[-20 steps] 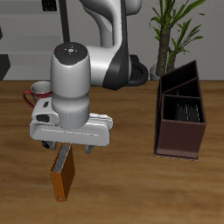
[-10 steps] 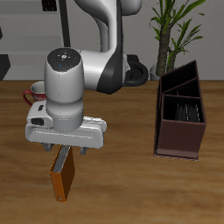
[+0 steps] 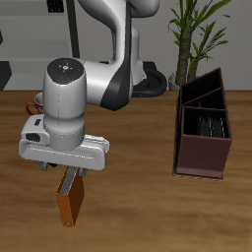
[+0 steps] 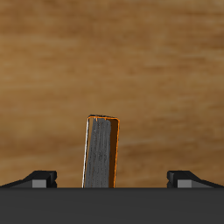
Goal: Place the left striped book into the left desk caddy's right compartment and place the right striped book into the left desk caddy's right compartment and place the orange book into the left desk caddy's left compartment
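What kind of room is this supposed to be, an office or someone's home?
Probably a study or home-office corner, rendered in a simulator. A wooden desk holds a dark brown desk caddy with books inside, an orange book lies under the robot's pincer, and a potted plant stands behind.

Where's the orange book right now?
The orange book lies on the wooden table near its front edge, directly under the gripper, far from the desk caddy; in the wrist view it sits between the open fingers.

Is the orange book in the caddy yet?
No. The orange book lies on the table below the gripper, well apart from the desk caddy.
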